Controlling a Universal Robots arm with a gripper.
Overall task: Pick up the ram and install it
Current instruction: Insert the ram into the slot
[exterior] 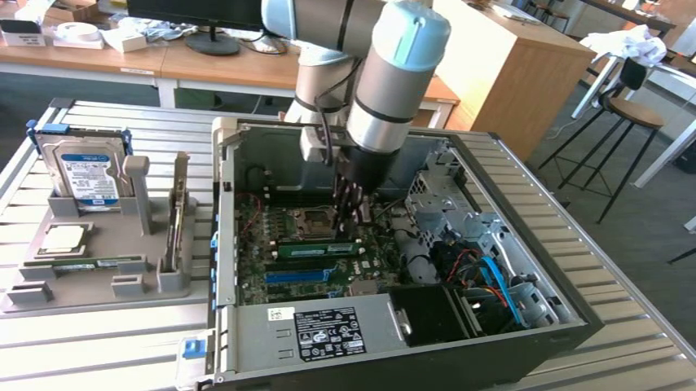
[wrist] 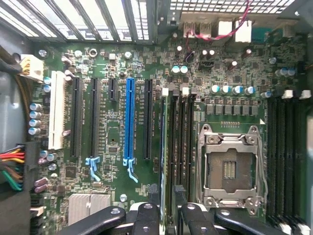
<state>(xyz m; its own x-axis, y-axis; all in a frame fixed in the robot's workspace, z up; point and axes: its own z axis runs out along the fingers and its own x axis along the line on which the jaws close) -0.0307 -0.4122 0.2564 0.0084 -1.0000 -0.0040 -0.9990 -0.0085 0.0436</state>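
The ram (exterior: 318,247) is a long green stick standing on edge in a slot of the motherboard (exterior: 285,277), just beside the empty processor socket (wrist: 230,169). In the wrist view the ram (wrist: 163,147) shows edge-on as a thin line running between my fingers. My gripper (exterior: 354,230) reaches down into the open computer case right over one end of the stick. The gripper (wrist: 167,218) straddles the ram with its jaws apart, and a gap shows between the stick and one black finger (wrist: 188,218).
The case walls (exterior: 223,212) and a drive cage with cables (exterior: 490,277) surround the board. On the exterior view's left, a grey holder (exterior: 98,285) carries a hard drive (exterior: 85,173), a square silver chip (exterior: 63,239), an upright card (exterior: 174,220) and another green stick (exterior: 87,262).
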